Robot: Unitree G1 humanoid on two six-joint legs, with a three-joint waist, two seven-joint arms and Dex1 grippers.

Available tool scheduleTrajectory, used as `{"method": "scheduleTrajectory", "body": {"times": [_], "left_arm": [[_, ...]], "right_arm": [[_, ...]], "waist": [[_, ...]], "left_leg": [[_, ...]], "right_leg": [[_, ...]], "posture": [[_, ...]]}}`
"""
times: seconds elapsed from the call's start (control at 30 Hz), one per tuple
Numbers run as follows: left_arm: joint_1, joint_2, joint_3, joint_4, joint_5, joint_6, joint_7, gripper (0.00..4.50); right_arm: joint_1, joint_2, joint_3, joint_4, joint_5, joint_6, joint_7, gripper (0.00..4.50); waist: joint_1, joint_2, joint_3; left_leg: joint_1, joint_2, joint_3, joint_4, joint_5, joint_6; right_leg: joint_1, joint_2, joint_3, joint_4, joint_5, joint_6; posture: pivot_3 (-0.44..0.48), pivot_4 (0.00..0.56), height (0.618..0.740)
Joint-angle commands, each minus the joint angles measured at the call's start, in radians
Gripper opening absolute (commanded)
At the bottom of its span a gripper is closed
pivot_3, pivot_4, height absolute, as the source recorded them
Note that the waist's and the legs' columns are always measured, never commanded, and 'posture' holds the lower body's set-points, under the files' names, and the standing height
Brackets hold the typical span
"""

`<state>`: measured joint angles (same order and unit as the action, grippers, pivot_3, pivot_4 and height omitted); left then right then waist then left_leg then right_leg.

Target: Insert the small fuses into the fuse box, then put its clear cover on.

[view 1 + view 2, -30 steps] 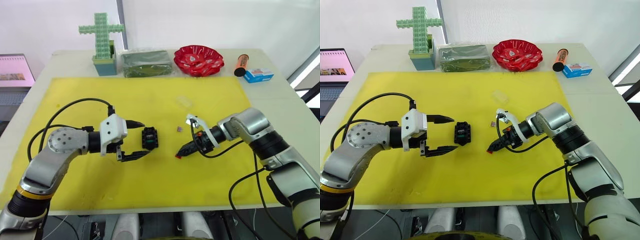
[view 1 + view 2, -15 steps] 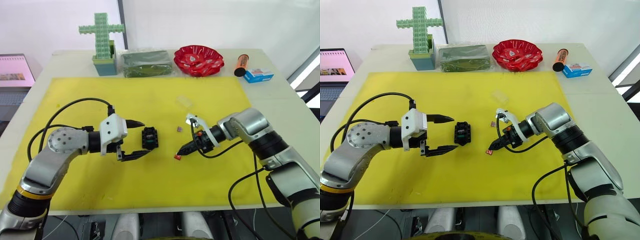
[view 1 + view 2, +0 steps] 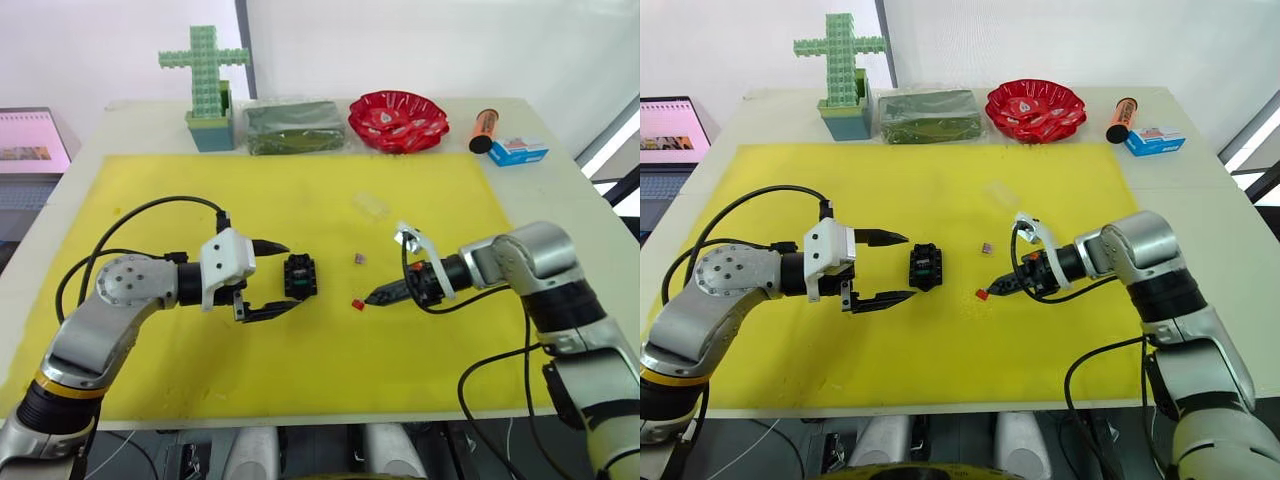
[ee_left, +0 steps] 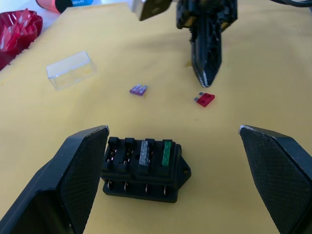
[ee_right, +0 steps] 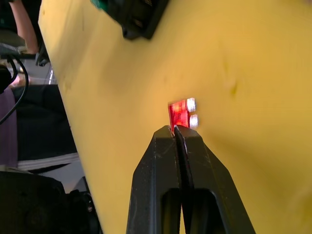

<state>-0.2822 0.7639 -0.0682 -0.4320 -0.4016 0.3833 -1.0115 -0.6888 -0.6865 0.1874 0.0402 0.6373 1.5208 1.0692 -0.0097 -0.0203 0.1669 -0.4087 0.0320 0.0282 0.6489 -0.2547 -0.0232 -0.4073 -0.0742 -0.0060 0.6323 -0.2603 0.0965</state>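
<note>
My right gripper (image 3: 1005,289) has its jaws pressed together with nothing between them, tips just short of the red fuse (image 3: 982,294), which lies flat on the yellow mat (image 3: 420,210); in the right wrist view the fuse (image 5: 181,112) sits right at the fingertips but is not pinched. My left gripper (image 3: 280,278) has its jaws spread wide, one finger on each side of the fuse box (image 3: 299,276) without touching it, so it holds nothing either. In the left wrist view the box (image 4: 145,168) carries a green fuse (image 4: 167,153) and a grey one (image 4: 145,153) in two slots, with the other two slots looking empty. I judge the inserting step is half done: the red fuse and the mauve fuse (image 3: 358,259) on the mat just beyond it are not yet in. Next I need to open the right jaws, nip the red fuse by its edges and carry it to a free slot while the left steadies the box. The clear cover (image 4: 71,69) lies further back on the mat, faint against the yellow from the head views. How deep the seated fuses sit, I cannot tell.
</note>
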Motion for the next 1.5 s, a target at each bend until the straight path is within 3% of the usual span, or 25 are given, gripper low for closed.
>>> {"method": "scheduleTrajectory", "body": {"times": [0.03, 0.23, 0.33, 0.47, 0.63, 0.77, 0.97, 1.5], "left_arm": [[-0.02, -0.006, -0.01, 0.002, 0.005, -0.024, -0.014, 4.5], [-0.039, -0.014, -0.024, 0.024, 0.009, -0.035, -0.026, 4.5], [-0.047, -0.016, -0.027, 0.031, 0.011, -0.037, -0.029, 4.5], [-0.053, -0.015, -0.024, 0.035, 0.012, -0.037, -0.033, 4.5], [-0.054, -0.015, -0.021, 0.034, 0.013, -0.033, -0.033, 4.5], [-0.047, -0.011, -0.013, 0.022, 0.008, -0.025, -0.031, 4.5], [-0.032, -0.009, -0.01, 0.001, 0.001, -0.015, -0.027, 4.5], [-0.016, 0.008, -0.012, -0.023, -0.025, -0.003, -0.061, 4.5]], "right_arm": [[0.054, -0.022, -0.087, -0.129, 0.062, 0.055, -0.044, 0.05], [0.065, 0.008, -0.171, -0.18, 0.084, 0.0, -0.107, 0.05], [0.021, 0.005, -0.147, -0.149, 0.071, -0.063, -0.109, 0.05], [-0.056, -0.004, -0.075, -0.068, 0.052, -0.129, -0.069, 0.88], [-0.123, -0.015, 0.034, 0.024, 0.016, -0.182, -0.01, 2.38], [-0.178, -0.038, 0.203, 0.114, -0.047, -0.256, 0.122, 2.38], [-0.24, -0.031, 0.316, 0.212, -0.115, -0.326, 0.238, 2.38], [-0.284, 0.033, 0.41, 0.289, -0.207, -0.349, 0.357, 2.38]], "waist": [[0.0, 0.0, 0.0], [0.0, 0.0, 0.0], [-0.001, 0.0, 0.0], [-0.002, 0.0, 0.0], [0.0, 0.0, 0.0], [-0.002, 0.0, 0.0], [-0.002, 0.0, 0.0], [-0.002, 0.0, 0.0]], "left_leg": [[0.0, 0.0, 0.0, 0.0, 0.0, 0.0], [0.0, 0.0, 0.0, 0.0, 0.0, 0.0], [0.0, 0.0, 0.0, 0.0, 0.0, 0.0], [0.0, 0.0, 0.0, 0.0, 0.0, 0.0], [0.0, 0.0, 0.0, 0.0, 0.0, 0.0], [0.0, 0.0, 0.0, 0.0, 0.0, 0.0], [0.0, 0.0, 0.0, 0.0, 0.0, 0.0], [0.0, 0.0, 0.0, 0.0, 0.0, 0.0]], "right_leg": [[0.0, 0.0, 0.0, 0.0, 0.0, 0.0], [0.0, 0.0, 0.0, 0.0, 0.0, 0.0], [0.0, 0.001, 0.0, 0.0, 0.0, 0.0], [0.0, 0.001, 0.0, 0.0, 0.0, 0.0], [0.0, 0.001, 0.0, 0.0, 0.0, 0.0], [0.0, 0.001, 0.0, 0.0, 0.0, 0.0], [0.0, 0.001, 0.0, 0.0, 0.0, 0.0], [0.0, 0.001, 0.0, 0.0, 0.0, 0.0]], "posture": [[0.0, 0.15, 0.74], [0.0, 0.15, 0.74], [0.0, 0.15, 0.74], [0.0, 0.15, 0.74], [0.0, 0.15, 0.74], [0.0, 0.15, 0.74], [0.0, 0.15, 0.74], [0.0, 0.15, 0.74]]}}
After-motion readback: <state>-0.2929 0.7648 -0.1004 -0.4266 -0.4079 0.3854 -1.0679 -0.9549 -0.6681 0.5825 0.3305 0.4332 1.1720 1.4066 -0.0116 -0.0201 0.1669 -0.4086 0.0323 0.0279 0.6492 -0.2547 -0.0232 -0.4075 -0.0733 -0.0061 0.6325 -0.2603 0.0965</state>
